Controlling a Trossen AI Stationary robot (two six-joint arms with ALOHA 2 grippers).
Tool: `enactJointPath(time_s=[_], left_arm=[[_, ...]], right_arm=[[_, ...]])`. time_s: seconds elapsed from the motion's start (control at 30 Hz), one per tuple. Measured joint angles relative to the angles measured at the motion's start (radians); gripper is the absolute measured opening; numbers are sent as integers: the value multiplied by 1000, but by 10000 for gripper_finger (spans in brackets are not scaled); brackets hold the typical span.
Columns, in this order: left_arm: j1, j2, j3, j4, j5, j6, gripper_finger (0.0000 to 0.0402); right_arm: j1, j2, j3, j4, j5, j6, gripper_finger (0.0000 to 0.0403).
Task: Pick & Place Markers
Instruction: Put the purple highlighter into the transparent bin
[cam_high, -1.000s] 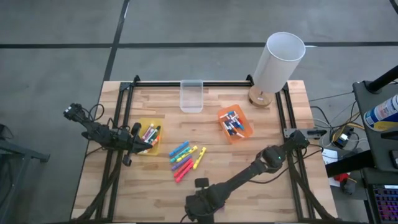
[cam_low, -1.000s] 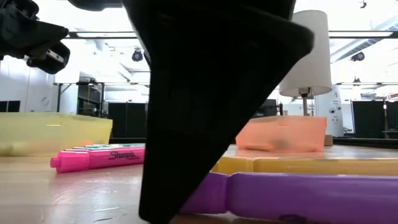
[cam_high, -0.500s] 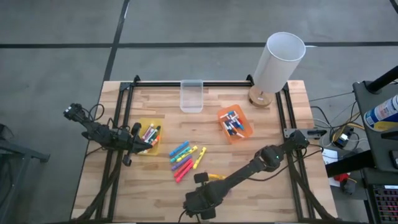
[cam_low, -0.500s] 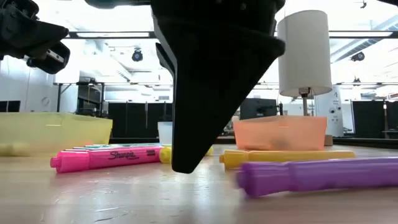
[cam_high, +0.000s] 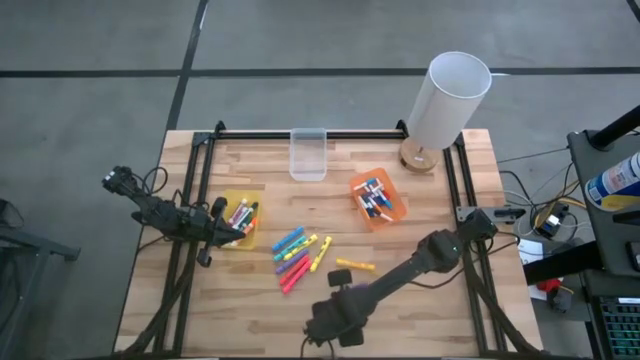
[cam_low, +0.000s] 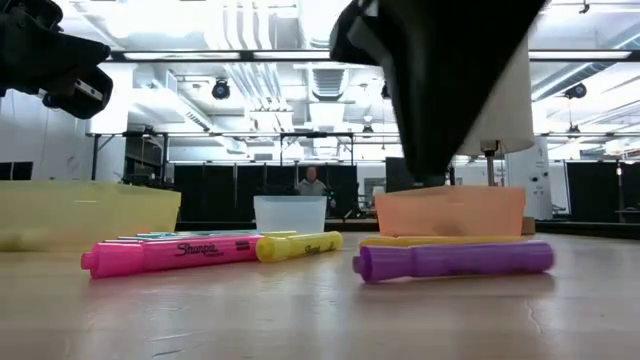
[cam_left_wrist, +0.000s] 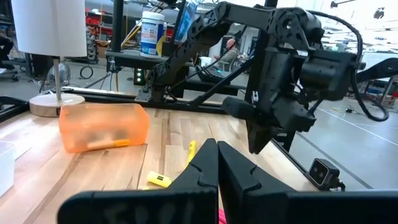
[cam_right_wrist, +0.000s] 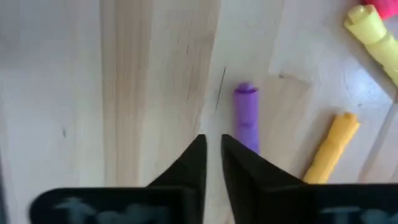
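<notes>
Several markers lie loose on the table's middle. A purple marker and a yellow-orange one lie apart from them, to the right of them. My right gripper hangs above the table, pointing down, just beside the purple marker's end. A narrow gap shows between its fingers, with nothing in it. In the low view it is clear of the wood. My left gripper is shut and empty, level at the yellow bin on the left.
The yellow bin and an orange bin hold markers. A clear bin stands at the far edge, a lamp at the far right corner. A black frame runs along the table's sides. Bare wood lies along the near edge.
My right gripper has risen off the table and gone a little toward the right edge, tipping further down. The purple and yellow-orange markers, earlier beside its fingers, have shifted along the table away from the near edge and the yellow-orange one now lies uncovered.
</notes>
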Motion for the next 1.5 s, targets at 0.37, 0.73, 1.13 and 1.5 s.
enactJointPath(time_s=[0.37,0.73,1.13,1.5], left_arm=[[0,0,0,0,0,0,0],[0,0,0,0,0,0,0],[0,0,0,0,0,0,0],[0,0,0,0,0,0,0]], right_arm=[[-50,11,-123,3,152,-44,194],[-129,-1,-236,83,138,-131,179],[-137,11,-159,86,134,-159,155],[-139,7,-12,53,216,-231,146]])
